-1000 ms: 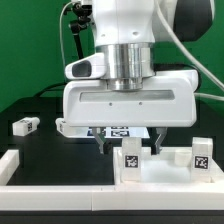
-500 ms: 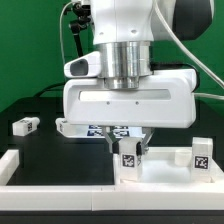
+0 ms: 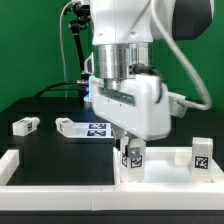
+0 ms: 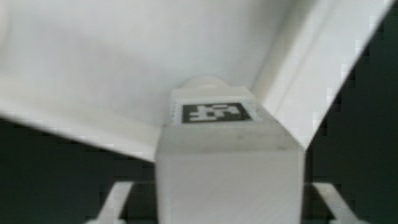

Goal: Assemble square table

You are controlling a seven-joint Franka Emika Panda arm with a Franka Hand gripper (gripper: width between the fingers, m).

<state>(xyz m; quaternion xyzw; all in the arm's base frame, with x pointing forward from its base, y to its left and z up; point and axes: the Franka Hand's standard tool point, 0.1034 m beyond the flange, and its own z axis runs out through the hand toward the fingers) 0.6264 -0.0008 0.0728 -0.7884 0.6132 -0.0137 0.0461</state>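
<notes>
The white square table top (image 3: 166,173) lies at the exterior view's lower right. A white leg block (image 3: 132,158) with square tags stands upright on it. My gripper (image 3: 131,149) is turned at an angle and shut on this leg block from above. In the wrist view the leg block (image 4: 224,150) fills the middle between my fingers (image 4: 123,200), with the table top (image 4: 89,70) and its raised rim (image 4: 331,60) behind. A second leg block (image 3: 203,153) stands on the top to the right. A third leg block (image 3: 25,126) lies on the black table at the left.
The marker board (image 3: 88,128) lies on the black table behind my gripper. A long white border rail (image 3: 12,166) runs along the front left. A green wall and cables stand at the back.
My fingers closed in from wide open onto the leg block. My gripper then twisted about its upright axis, and the leg block turned with it.
</notes>
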